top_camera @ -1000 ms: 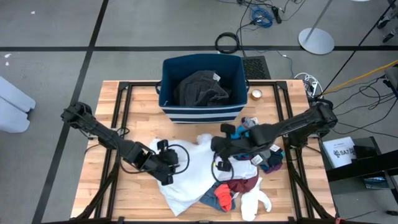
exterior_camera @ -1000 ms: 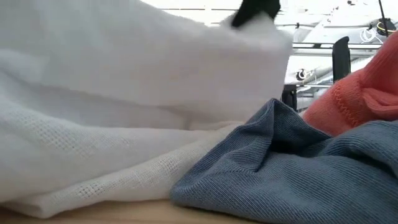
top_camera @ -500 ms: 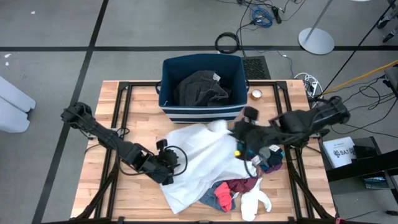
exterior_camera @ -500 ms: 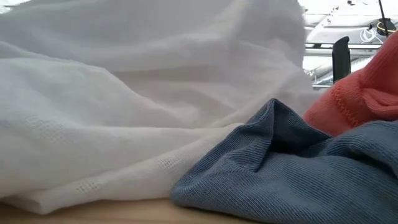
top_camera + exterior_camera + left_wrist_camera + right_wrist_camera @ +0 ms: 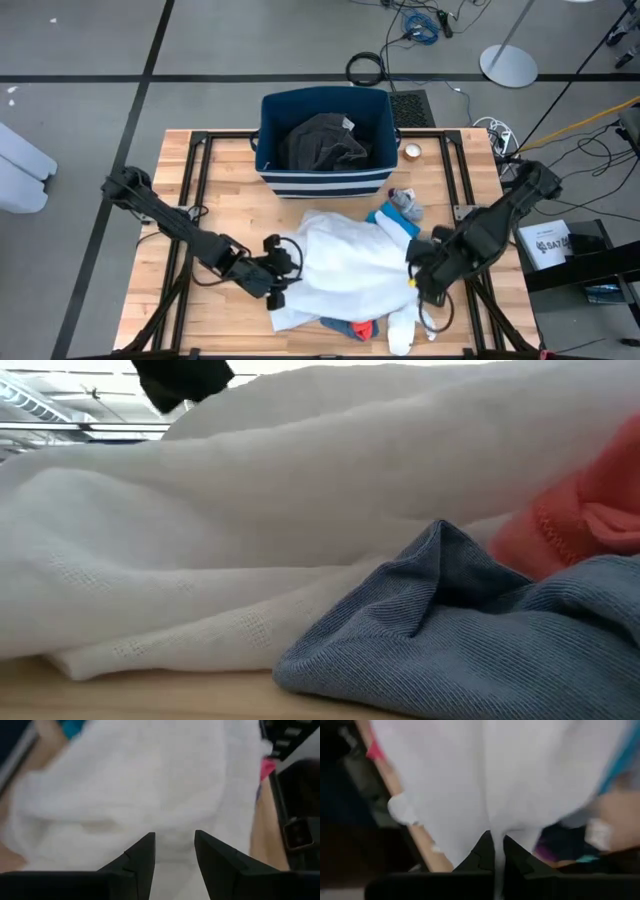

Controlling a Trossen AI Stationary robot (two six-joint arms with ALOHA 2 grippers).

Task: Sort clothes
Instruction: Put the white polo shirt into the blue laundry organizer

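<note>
A large white garment (image 5: 350, 262) lies spread across the table's middle, between my two grippers. My right gripper (image 5: 420, 275) is shut on its right edge. My left gripper (image 5: 282, 282) stands at its left edge with fingers apart, white cloth (image 5: 165, 795) in front of them. A red piece (image 5: 362, 327), a blue-grey piece (image 5: 450, 630) and a white sock (image 5: 400, 325) stick out from under its near edge. A teal piece (image 5: 385, 218) lies at its far right. A dark grey garment (image 5: 320, 145) rests in the navy striped bin (image 5: 325, 182). My right gripper pinches the white garment's right edge (image 5: 496, 827) between its two shut fingers, from above, pointing down. The cloth fans out from the fingers and lies over the coloured pieces and the table. Whether my left gripper touches the white cloth cannot be told.
The bin stands at the table's far middle. A small round thing (image 5: 412, 152) lies to its right. Black frame bars (image 5: 195, 190) run along the table's sides. Bare wood (image 5: 215, 320) shows at the near left.
My right gripper has carried the white garment's edge from the table's middle toward the right edge, then toward the near edge, turning as it went. The garment has spread out rightward over the maroon and dark pieces. Its left part has stayed by my left gripper.
</note>
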